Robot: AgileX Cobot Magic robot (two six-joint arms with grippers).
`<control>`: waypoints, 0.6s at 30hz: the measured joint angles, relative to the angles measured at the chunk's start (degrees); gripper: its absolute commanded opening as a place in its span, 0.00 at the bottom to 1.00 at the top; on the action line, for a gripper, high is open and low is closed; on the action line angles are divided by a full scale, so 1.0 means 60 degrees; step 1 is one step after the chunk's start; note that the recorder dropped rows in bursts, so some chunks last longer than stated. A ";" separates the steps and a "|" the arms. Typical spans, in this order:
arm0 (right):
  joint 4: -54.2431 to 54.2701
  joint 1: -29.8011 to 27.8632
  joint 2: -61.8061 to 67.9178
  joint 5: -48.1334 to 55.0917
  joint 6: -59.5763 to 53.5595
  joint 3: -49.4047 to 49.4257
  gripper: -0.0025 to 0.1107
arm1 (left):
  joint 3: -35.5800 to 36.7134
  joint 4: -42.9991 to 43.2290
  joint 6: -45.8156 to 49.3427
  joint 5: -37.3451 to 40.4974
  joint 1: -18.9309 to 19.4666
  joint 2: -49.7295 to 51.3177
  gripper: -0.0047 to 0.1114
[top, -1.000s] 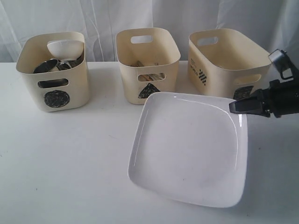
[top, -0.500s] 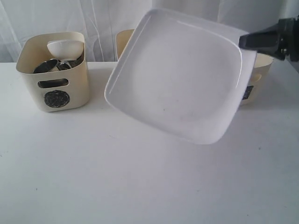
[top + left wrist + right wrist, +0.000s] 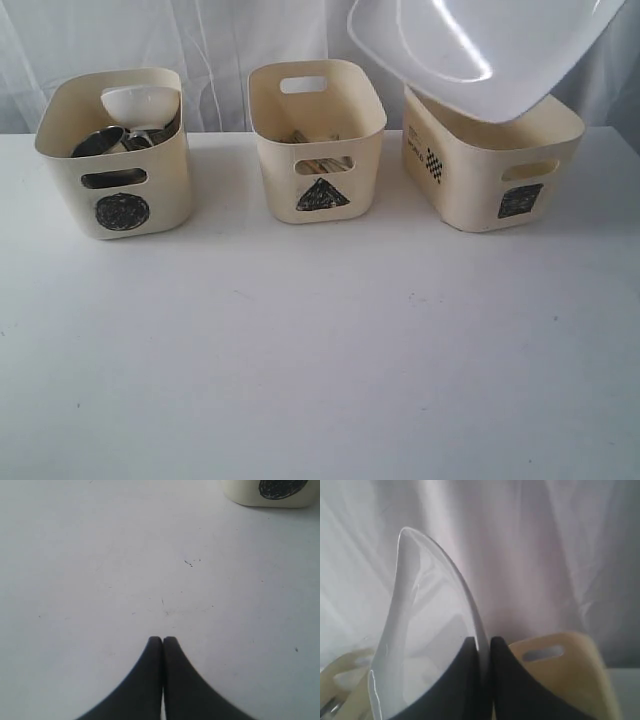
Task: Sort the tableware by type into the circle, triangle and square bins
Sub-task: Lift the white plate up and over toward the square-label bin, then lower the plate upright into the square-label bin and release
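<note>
Plate (image 3: 480,50) tilted above square bin (image 3: 470,178), pinched by right end effector (image 3: 484,641)

Frontal exterior, downward left wrist share circle bin (image 3: 112,150)

Tilted white plate (image 3: 470,50) above square bin (image 3: 470,185), white bowl (image 3: 135,102) in circle bin (image 3: 165,190)

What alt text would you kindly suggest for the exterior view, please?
A white plate hangs tilted above the square bin at right. The circle bin, holding a white bowl, and triangle bin stand left of it on a white table.
</note>
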 measured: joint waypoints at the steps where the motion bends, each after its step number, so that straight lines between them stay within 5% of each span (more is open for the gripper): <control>1: 0.0046 -0.0035 0.0121 -0.0317 0.0000 -0.0222 0.02 | 0.0000 0.0000 0.0000 0.0000 0.0000 0.0000 0.04; 8: 0.0131 -0.0256 0.1268 -0.2304 -0.0663 -0.1295 0.02 | 0.0000 0.0000 0.0000 0.0000 0.0000 0.0000 0.04; 18: 0.0223 -0.0238 0.2675 -0.2605 -0.2017 -0.1634 0.02 | 0.0000 0.0000 0.0000 0.0000 0.0000 0.0000 0.04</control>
